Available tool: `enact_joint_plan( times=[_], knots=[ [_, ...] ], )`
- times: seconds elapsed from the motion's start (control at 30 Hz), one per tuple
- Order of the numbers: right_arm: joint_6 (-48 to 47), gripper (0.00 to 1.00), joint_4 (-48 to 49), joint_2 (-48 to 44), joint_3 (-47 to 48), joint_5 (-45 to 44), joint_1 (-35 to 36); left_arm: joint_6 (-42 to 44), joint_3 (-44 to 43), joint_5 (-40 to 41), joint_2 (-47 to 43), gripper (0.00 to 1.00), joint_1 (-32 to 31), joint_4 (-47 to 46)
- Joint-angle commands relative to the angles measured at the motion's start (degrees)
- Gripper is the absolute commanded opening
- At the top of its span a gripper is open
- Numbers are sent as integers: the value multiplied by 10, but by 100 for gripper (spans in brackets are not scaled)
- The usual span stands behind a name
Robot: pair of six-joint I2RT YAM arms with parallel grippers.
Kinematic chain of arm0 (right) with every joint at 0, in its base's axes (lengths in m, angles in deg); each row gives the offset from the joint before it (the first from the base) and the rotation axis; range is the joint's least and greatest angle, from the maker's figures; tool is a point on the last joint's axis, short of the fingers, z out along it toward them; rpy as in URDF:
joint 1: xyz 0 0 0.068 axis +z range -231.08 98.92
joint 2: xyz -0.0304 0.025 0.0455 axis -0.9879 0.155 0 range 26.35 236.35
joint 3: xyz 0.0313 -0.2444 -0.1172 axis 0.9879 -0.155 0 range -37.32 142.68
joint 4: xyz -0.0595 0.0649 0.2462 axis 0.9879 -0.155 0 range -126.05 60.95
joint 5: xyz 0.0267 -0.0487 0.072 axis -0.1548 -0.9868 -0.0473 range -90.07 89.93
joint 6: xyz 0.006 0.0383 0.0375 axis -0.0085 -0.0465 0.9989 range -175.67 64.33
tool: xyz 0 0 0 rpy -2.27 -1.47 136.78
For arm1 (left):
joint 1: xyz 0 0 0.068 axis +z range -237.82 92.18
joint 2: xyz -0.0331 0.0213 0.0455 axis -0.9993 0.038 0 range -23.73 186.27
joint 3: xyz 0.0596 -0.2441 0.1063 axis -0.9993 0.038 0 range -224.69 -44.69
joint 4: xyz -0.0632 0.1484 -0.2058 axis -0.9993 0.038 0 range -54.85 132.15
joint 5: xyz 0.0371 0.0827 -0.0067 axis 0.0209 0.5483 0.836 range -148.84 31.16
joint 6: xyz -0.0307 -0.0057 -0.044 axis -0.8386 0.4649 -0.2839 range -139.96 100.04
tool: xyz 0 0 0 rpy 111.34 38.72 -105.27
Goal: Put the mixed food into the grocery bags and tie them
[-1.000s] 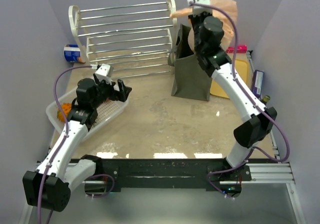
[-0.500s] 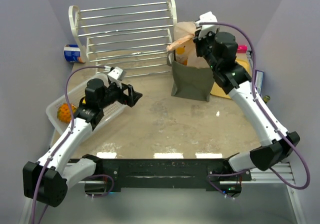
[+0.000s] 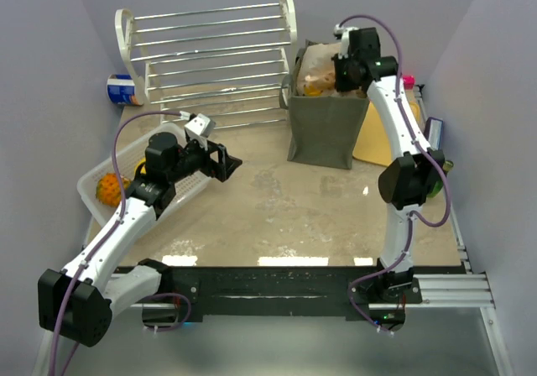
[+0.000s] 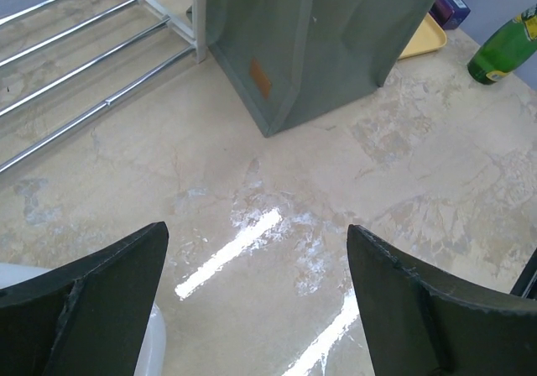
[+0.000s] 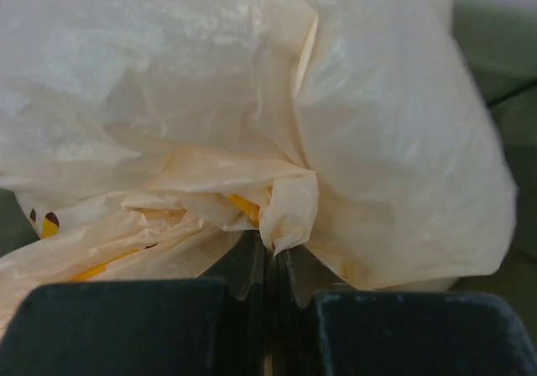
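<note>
The dark olive tote stands upright at the back of the table. The thin peach plastic bag sits bunched in its open top. My right gripper is over the tote's mouth, shut on a twisted fold of the peach bag, which fills the right wrist view; the pinch is at the gripper. My left gripper hovers open over bare tabletop, left of the tote, with nothing between its jaws. An orange fruit lies in the white tray.
A chrome wire rack stands at the back left, with a blue can beside it. A yellow board, a purple box and a green bottle lie right of the tote.
My right arm has swung the peach bag down from above the tote into its mouth. My left gripper has moved right, from over the white tray out above the table.
</note>
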Motion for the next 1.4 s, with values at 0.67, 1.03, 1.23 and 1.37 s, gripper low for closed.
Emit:
enact_joint_plan(
  times=[0.67, 1.03, 1.23, 1.37],
  knots=[
    [30, 49, 186, -97, -95, -33, 64, 26, 1, 31, -23, 92, -10, -19],
    [67, 45, 166, -7, -184, -94, 63, 18, 4, 39, -32, 93, -11, -20],
    [52, 66, 171, -54, -180, -39, 63, -8, 9, 40, -51, 95, 1, -38],
    [50, 91, 141, -103, -122, 5, 63, -66, 3, 66, -71, 98, 50, -48]
  ],
)
